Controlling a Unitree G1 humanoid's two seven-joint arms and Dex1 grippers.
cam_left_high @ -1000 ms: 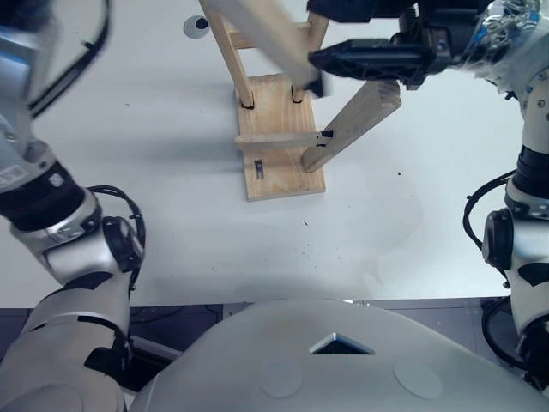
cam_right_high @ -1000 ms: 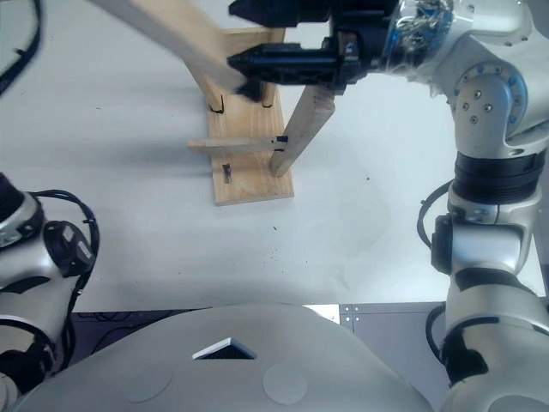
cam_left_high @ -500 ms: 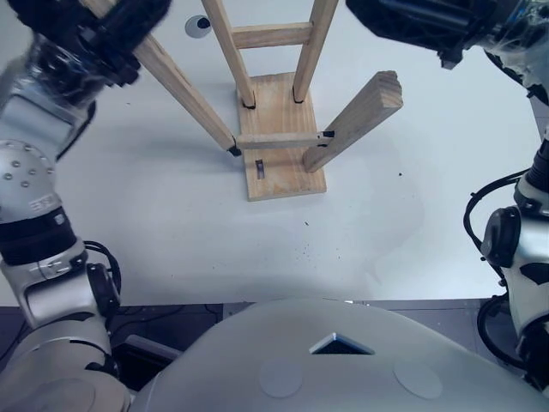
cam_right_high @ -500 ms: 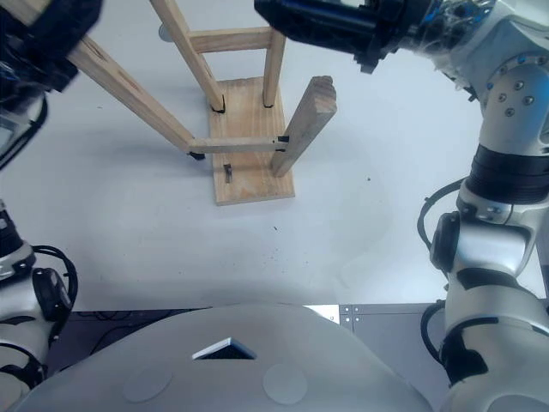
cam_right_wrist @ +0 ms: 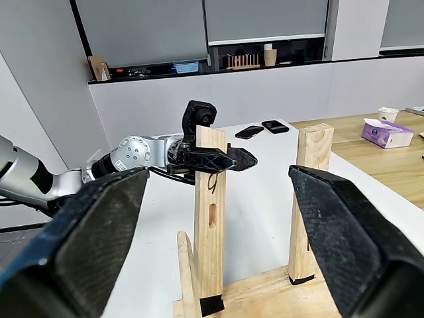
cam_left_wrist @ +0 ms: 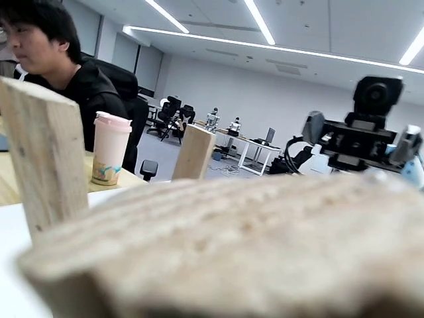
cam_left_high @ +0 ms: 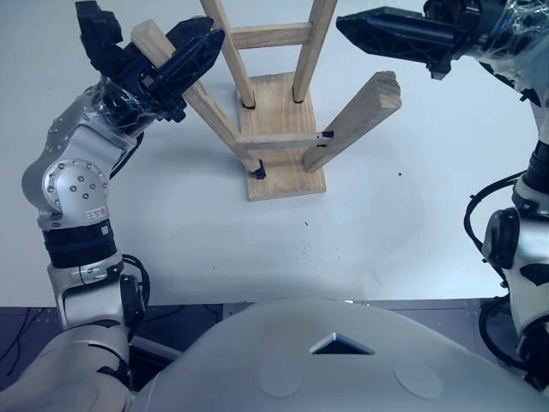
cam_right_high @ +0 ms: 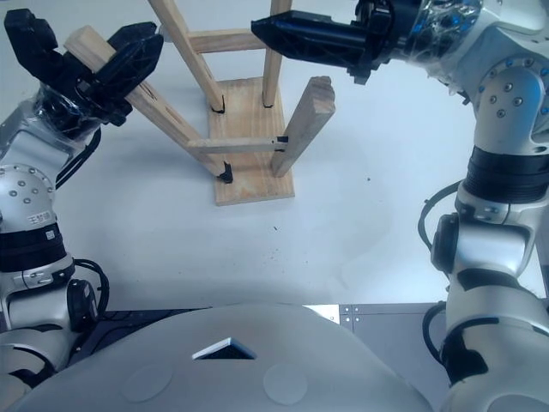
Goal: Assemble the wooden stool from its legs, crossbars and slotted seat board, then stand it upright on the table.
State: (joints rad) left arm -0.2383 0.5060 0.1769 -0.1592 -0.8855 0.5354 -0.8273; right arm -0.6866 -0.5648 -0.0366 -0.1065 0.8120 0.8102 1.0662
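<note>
The table (cam_left_high: 386, 223) carries the slotted seat board (cam_left_high: 287, 178) lying flat, slots up, well out in front of me. It looks stiff, plain timber, light enough to skid if I lever against it. Two far legs (cam_left_high: 233, 64) stand in it, joined by a crossbar (cam_left_high: 270, 36). My left gripper (cam_left_high: 154, 47) is clamped on the top end of the fourth leg (cam_left_high: 214, 112), which slants down to the near left slot. I judge this leg rigid and dry, unlikely to slip, but held so high its foot will swing easily. The tilted near leg (cam_left_high: 356, 120) leans outward, and the thin crossbar (cam_left_high: 279, 140) looks the frailest piece. My right gripper (cam_left_high: 352, 26) hangs spread and empty to the right of the far legs; it could grip the tilted leg at mid-length.
</note>
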